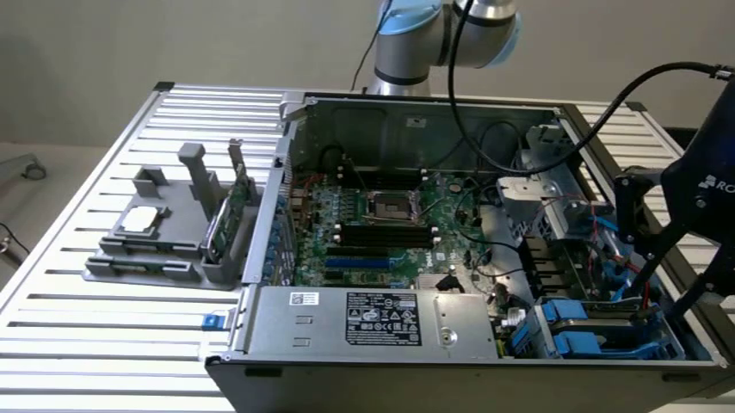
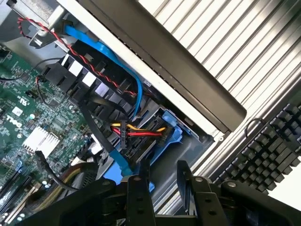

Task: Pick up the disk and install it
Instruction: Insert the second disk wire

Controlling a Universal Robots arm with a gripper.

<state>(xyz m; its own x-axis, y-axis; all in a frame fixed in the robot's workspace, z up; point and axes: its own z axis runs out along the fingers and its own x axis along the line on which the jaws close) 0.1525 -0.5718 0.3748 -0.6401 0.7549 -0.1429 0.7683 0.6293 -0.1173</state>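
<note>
Black gripper (image 2: 161, 167) hangs right over the grey metal disk in its blue plastic carrier bracket (image 2: 173, 132); whether it clamps the disk I cannot tell. Seating it well probably calls for keeping the carrier level and square, clear of the yellow, red and black cable bundle (image 2: 138, 133) just beside it. Blue frame around a dull grey body, the disk sits low in the corner of the open dark computer case (image 1: 460, 383), on the exterior view's right.
</note>
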